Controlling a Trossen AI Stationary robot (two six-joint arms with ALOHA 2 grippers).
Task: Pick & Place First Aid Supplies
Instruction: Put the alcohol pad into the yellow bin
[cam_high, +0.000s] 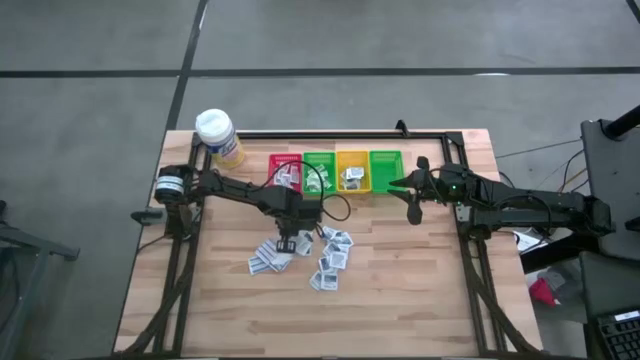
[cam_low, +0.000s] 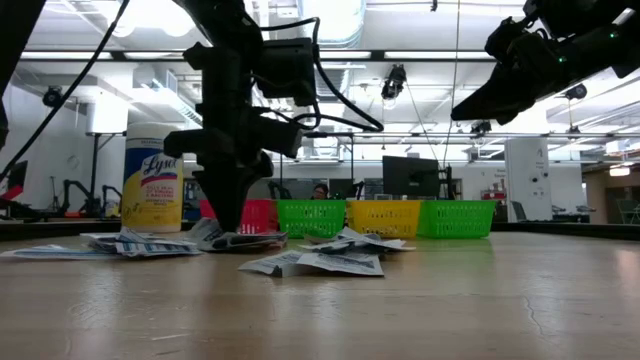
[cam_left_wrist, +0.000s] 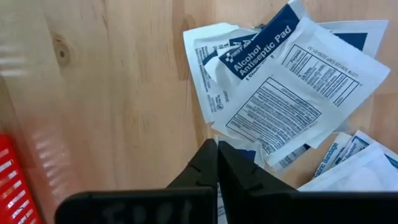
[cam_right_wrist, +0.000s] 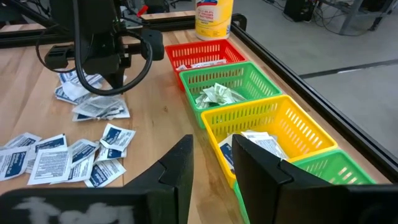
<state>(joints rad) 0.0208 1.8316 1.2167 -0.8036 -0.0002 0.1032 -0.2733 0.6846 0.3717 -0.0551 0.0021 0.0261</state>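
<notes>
The left gripper (cam_left_wrist: 217, 163) is pinching its fingers together on flat, crinkly white sachets (cam_left_wrist: 292, 99) lying on woodgrain; the right gripper (cam_right_wrist: 211, 163) is hovering, fingers apart

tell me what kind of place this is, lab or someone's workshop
Most likely a robotics lab or open industrial workspace. Behind the wooden table, the low view shows a large hall with exposed ceiling ducting, a computer monitor and another robot arm at a far bench.

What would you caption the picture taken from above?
Left gripper shut among scattered packets; right gripper hangs open beside the bins.
</notes>
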